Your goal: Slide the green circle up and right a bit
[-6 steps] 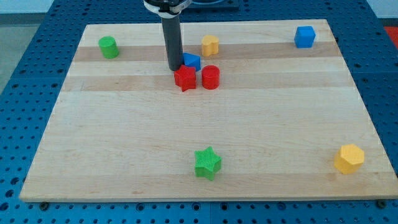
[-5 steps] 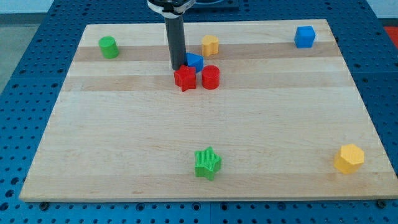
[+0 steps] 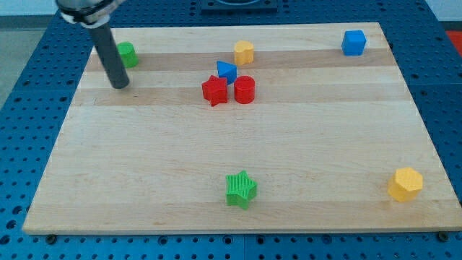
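The green circle is a short green cylinder near the board's top left corner, partly hidden behind my rod. My tip rests on the board just below and slightly left of the green circle, a small gap apart from it.
A red star, a red cylinder and a blue triangle cluster at the upper middle. A yellow block lies above them. A blue cube is at the top right, a green star at the bottom middle, a yellow hexagon at the bottom right.
My tip has moved far left from beside the blue triangle and red star to just below the green circle. The blue triangle has moved slightly right; no other block has visibly moved.
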Available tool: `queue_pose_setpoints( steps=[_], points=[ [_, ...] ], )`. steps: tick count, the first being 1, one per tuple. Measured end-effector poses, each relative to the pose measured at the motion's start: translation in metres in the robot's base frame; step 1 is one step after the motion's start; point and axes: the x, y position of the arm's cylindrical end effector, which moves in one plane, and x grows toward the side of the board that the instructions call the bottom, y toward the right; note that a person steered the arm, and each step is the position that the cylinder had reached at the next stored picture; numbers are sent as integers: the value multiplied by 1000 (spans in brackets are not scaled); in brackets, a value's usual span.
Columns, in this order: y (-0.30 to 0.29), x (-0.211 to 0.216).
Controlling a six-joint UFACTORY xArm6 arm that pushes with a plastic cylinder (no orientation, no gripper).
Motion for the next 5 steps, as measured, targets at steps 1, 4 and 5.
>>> queue_pose_setpoints(
  steps=[1,4,5],
  points=[
    [-14,-12],
    [31,-94],
    [13,-94]
  ],
)
